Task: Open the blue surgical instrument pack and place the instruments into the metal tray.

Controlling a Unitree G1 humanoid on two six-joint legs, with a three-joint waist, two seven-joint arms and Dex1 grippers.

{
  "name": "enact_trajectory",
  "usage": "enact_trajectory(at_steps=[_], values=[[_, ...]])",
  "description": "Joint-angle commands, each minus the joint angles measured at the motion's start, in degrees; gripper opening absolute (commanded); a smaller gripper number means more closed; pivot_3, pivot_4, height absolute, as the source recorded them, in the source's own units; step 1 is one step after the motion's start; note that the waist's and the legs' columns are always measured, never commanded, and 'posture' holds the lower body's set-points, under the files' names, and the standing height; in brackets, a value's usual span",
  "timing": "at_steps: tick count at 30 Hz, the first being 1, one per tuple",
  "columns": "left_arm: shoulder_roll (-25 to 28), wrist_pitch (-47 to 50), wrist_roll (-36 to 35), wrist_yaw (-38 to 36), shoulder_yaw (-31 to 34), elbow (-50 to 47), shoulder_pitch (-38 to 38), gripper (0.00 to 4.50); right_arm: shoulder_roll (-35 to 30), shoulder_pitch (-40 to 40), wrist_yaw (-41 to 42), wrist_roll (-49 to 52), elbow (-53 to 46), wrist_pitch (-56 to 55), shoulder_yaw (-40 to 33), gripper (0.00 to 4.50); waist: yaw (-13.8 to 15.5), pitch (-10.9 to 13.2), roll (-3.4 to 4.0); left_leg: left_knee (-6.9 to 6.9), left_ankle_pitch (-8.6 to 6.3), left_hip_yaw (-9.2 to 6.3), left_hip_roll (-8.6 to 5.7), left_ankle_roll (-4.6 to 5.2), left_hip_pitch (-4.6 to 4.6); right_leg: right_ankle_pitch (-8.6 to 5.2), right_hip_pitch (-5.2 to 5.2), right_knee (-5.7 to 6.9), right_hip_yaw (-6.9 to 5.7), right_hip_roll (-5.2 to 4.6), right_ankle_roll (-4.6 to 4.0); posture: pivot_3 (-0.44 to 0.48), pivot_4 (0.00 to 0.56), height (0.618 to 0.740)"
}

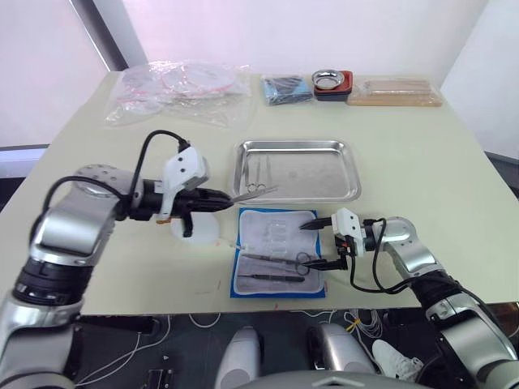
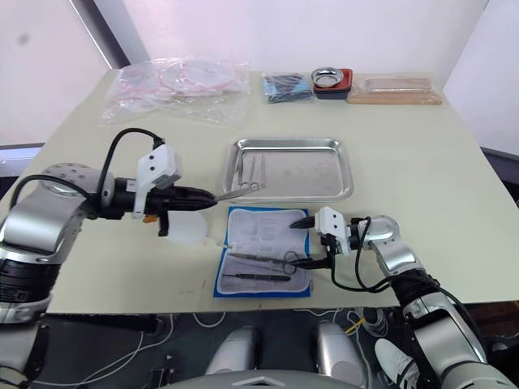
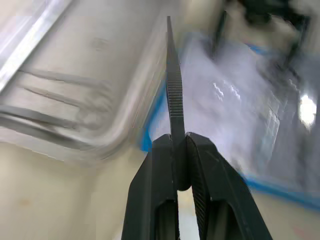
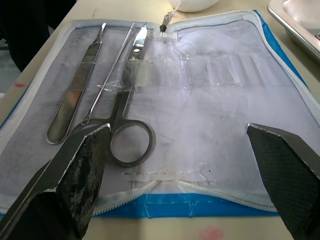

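The blue surgical instrument pack point(image 1: 280, 235) lies open, pale lining up, just in front of the metal tray point(image 1: 318, 177). Scissors point(image 4: 127, 125), a flat straight tool point(image 4: 75, 95) and a thin probe rest on the pack's front half. At least three thin instruments point(image 1: 258, 174) lie in the tray's left part. My left gripper point(image 1: 219, 197) is shut on a slim tweezer-like instrument point(image 3: 173, 90) whose tip reaches toward the tray's front left corner. At the pack's right edge my right gripper point(image 1: 315, 245) stands open and holds nothing, its fingers point(image 4: 75, 170) spread wide over the lining.
A white rounded object point(image 1: 203, 231) sits under my left gripper beside the pack. Along the back edge lie clear bags of tubing point(image 1: 178, 89), a darker blue packet point(image 1: 285, 89), a small metal bowl in a red holder point(image 1: 331, 83) and a tan package point(image 1: 401, 91).
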Motion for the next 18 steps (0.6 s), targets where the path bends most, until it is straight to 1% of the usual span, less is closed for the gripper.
enact_trajectory(at_steps=[1,4,5,7,12,13,16,18], values=[[-5.18,6.67,-1.2,9.56,2.13,-4.09,-1.75,0.02,-1.11,3.08,-1.03,-7.77,6.66,1.84,4.46,4.5,-0.14,-0.05,-0.13,0.0,0.0,0.0,0.0,0.0,0.0,0.0,0.0,0.0,0.01,0.01,0.01,0.0,0.15,0.74],[-11.58,12.12,-1.99,17.68,3.37,-6.82,-1.27,0.02,-1.13,3.09,-1.09,-7.79,6.56,1.93,4.5,4.5,-0.12,-0.07,-0.14,0.0,0.0,0.0,-0.01,0.0,0.04,0.04,0.05,0.0,0.02,0.0,0.06,0.0,0.15,0.74],[-12.8,13.06,-1.92,19.48,3.52,-7.63,-0.91,0.02,-1.18,3.04,-1.06,-7.82,6.52,1.95,4.5,4.5,-0.12,-0.07,-0.14,0.0,0.0,-0.03,0.0,0.0,0.03,0.11,0.06,0.0,0.0,0.01,0.2,0.0,0.15,0.74],[-14.56,13.32,-0.21,23.3,2.93,-8.48,-0.49,0.02,-1.28,2.93,-1.0,-7.79,6.57,1.99,4.42,4.5,-0.12,-0.06,-0.13,0.0,0.0,-0.04,0.0,-0.01,0.04,0.13,0.06,0.01,-0.01,0.02,0.22,0.0,0.15,0.74],[-20.99,15.1,1.96,33.19,1.97,-8.69,-1.26,0.02,-1.24,2.72,-1.0,-7.85,6.89,1.91,4.46,4.5,-0.02,-0.08,-0.14,0.02,0.0,-0.06,-0.02,-0.02,0.06,0.14,0.09,0.01,-0.02,-0.01,0.23,0.0,0.15,0.74],[-23.63,15.32,2.6,36.12,1.77,-8.55,-1.61,0.02,-1.12,2.63,-1.04,-7.84,6.99,1.93,4.47,4.5,-0.04,-0.08,-0.14,0.03,0.0,-0.04,-0.03,-0.02,0.06,0.14,0.1,0.0,0.0,-0.02,0.23,0.0,0.15,0.74],[-29.17,16.05,3.65,41.81,1.41,-8.55,-2.17,0.02,-1.1,2.8,-1.06,-7.79,6.86,1.88,4.46,4.5,-0.03,-0.1,-0.17,0.06,0.01,-0.06,-0.05,-0.02,0.06,0.15,0.14,0.0,-0.01,-0.03,0.25,0.0,0.15,0.74],[-34.96,15.57,6.57,49.0,0.57,-6.36,-3.02,0.02,-1.05,3.01,-1.12,-7.69,6.79,1.91,4.41,4.5,0.03,-0.12,-0.1,0.06,0.0,-0.05,-0.04,-0.02,0.06,0.16,0.14,0.02,0.0,-0.02,0.26,0.0,0.15,0.74]])
